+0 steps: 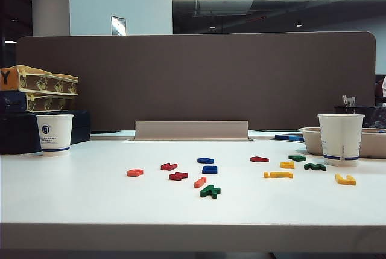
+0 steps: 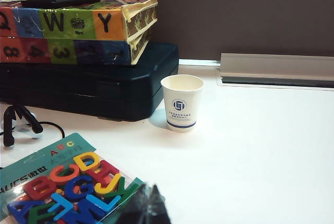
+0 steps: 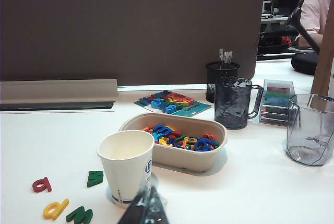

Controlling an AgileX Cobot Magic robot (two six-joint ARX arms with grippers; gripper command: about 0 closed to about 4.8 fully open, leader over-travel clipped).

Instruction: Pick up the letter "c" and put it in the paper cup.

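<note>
Green letter [image 1: 210, 191] sits nearest on the desk [image 1: 90, 204], with the scatter of letters spread behind it for picking. Well left of the cluster, apart from the darker red pieces, the letter "c" [image 1: 135, 172] is found, lying flat and free. Two paper cups are seen: the left cup [image 1: 55, 133] and the right cup [image 1: 341, 139]. Both the left gripper [image 2: 148, 208] and the right gripper [image 3: 147, 208] are held back, jaws fully closed, nothing carried, presumably parked.

Colored letters lie scattered on the white table [image 1: 72, 204]; the orange-red letter "c" [image 1: 135, 172] lies leftmost, between two paper cups [image 1: 55, 134] [image 1: 341, 139]; neither gripper shows.
</note>
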